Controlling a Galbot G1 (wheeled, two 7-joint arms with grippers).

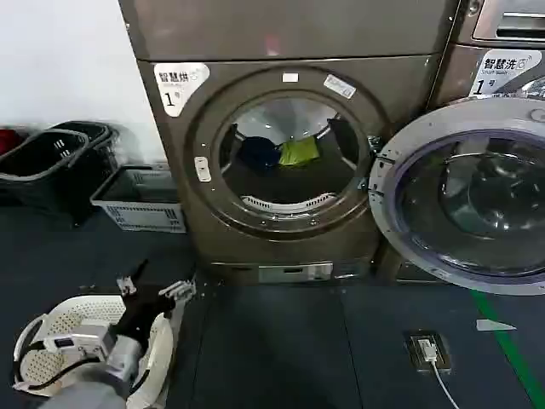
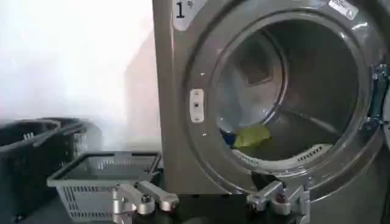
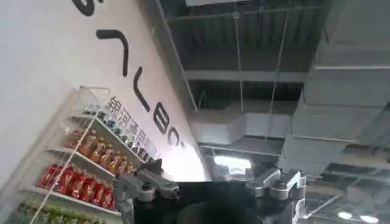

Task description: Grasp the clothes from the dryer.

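The dryer stands ahead with its round door swung open to the right. In the drum lie the clothes, side by side: a navy garment and a yellow-green one. The left wrist view shows the yellow-green piece with a bit of navy beside it. My left gripper is open and empty, low at the front left, well short of the porthole. My right gripper is open with nothing in it, pointing up at a ceiling.
A black basket and a grey crate stand left of the dryer, by the wall. A white basket sits under my left arm. A second machine stands behind the open door. A floor socket lies front right.
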